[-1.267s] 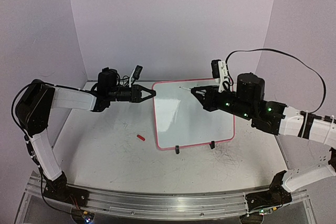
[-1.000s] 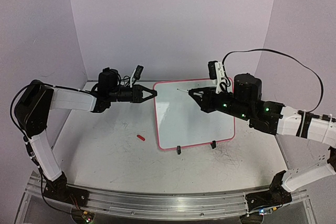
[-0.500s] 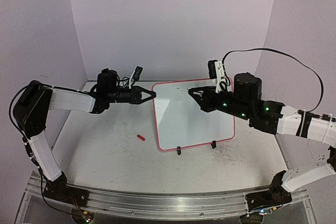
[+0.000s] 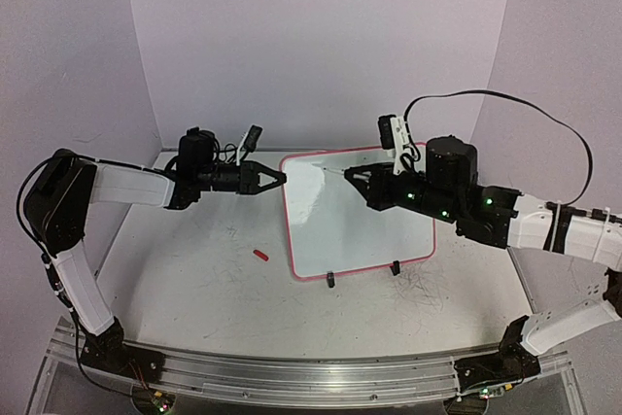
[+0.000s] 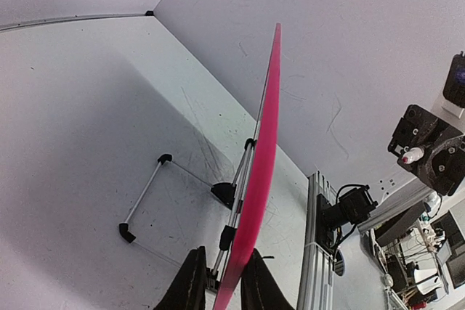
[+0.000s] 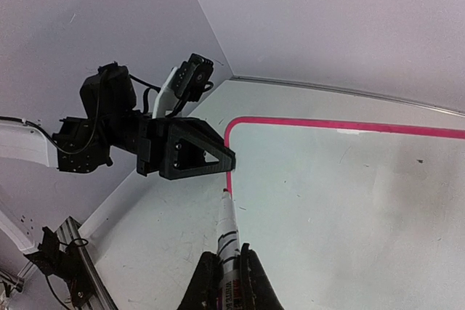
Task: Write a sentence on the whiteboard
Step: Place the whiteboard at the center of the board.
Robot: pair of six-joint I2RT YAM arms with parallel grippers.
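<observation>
The top camera looks down from behind the arms. Both wrist cameras sit close, sharing the whiteboard [image 4: 340, 230] edge, seemingly from opposite sides.

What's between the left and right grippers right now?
The whiteboard's top-left corner, bare white, plus the marker jutting from the right gripper toward the left gripper, which straddles the rim. Clearest in the right wrist view; top view agrees.

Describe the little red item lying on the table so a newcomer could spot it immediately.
Find the whiteboard propped up in the middle. On the table just left of its lower left corner lies a small red piece. Short and stubby, it is the only loose thing there.
</observation>
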